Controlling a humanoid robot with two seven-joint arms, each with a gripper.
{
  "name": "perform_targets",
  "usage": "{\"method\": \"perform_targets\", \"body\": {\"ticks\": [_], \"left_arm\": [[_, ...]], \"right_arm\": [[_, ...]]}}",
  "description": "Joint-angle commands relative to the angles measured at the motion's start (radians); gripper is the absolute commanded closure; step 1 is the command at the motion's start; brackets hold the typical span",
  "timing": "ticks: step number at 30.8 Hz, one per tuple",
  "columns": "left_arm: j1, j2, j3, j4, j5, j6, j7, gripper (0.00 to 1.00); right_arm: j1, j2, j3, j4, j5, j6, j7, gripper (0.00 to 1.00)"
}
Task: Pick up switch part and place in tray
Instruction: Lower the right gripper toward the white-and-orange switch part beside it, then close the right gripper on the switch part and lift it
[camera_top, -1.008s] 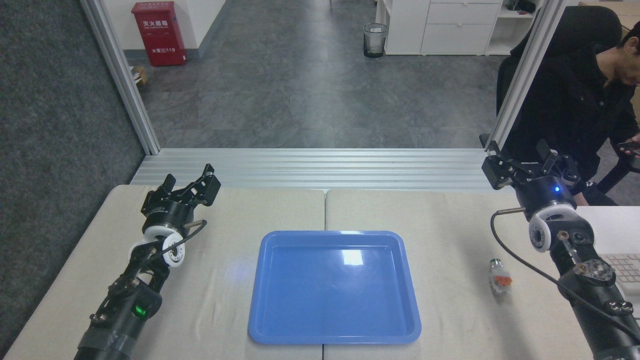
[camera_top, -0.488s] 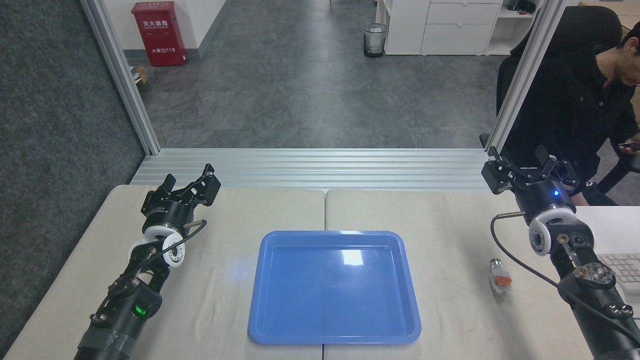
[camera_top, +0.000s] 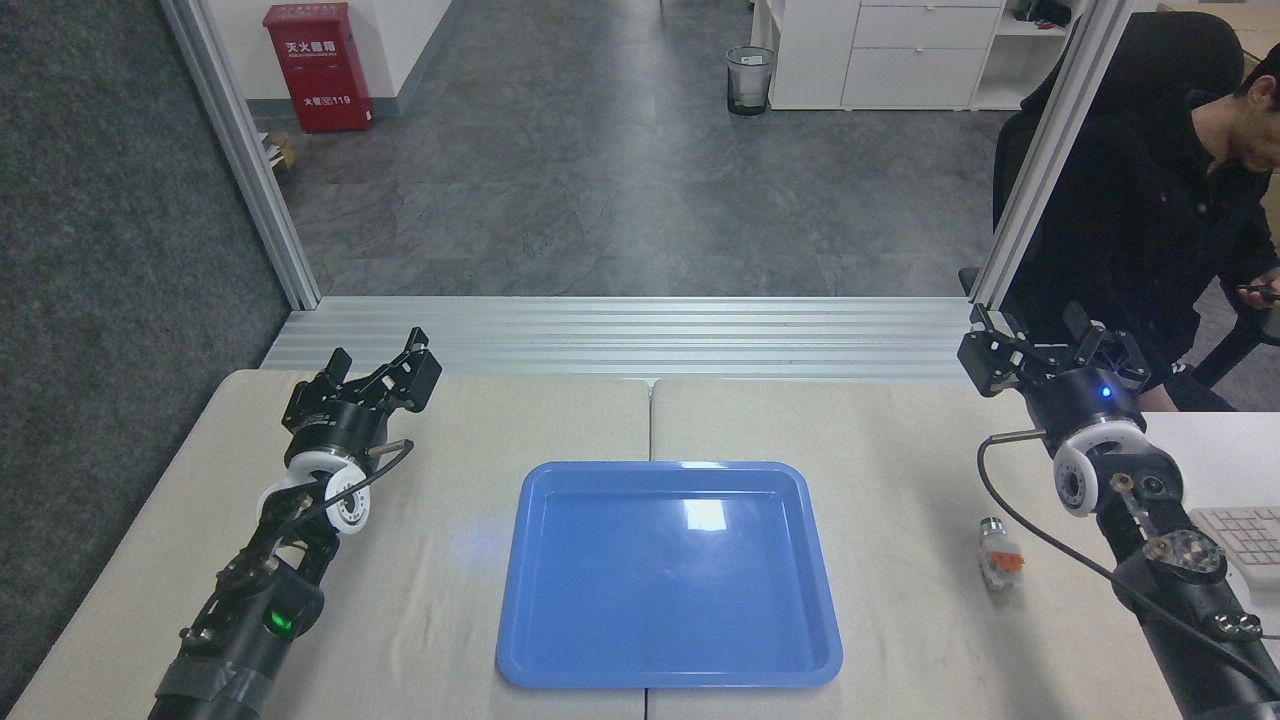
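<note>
Switch part first: the small white blocky plastic switch part (camera_top: 998, 555) with orange accents and a dark silver-ringed cap lies on the beige counter (camera_top: 900, 440), right of the large shallow glossy blue plastic tray (camera_top: 812, 560) and clear of its rim. Its cap end points toward the far side. Nothing is in the tray yet, so the pick is the step in hand.

Right gripper (camera_top: 1045, 345) hovers at the far right of the counter, beyond the part and a little to its right, fingers spread apart and holding nothing. Left gripper (camera_top: 385, 372) sits over the far left of the counter, well apart from everything, its fingers also parted and empty.

Best play, as I read it, belongs to the right arm, since the part lies just beside its forearm. It should draw back toward the near side, come over the part from above, and turn the wrist so the fingers close across the narrow white body rather than along its length. Gripping the flat sides should hold better than the round cap, which could slip. One hazard is the black cable (camera_top: 1010, 520) looping just right of the part; a low sweep might nudge the piece. Also in shot, a person in dark clothing (camera_top: 1150, 220) sits beyond the far right corner.
</note>
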Motion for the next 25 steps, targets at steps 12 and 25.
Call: {"method": "perform_targets", "body": {"ticks": [12, 25], "left_arm": [[0.0, 0.0, -0.001, 0.0, 0.0, 0.001, 0.001, 0.0], [0.0, 0.0, -0.001, 0.0, 0.0, 0.001, 0.001, 0.0]], "right_arm": [[0.083, 0.021, -0.014, -0.047, -0.005, 0.009, 0.001, 0.01], [0.338, 0.076, -0.017, 0.062, -0.006, 0.038, -0.097, 0.01]]}}
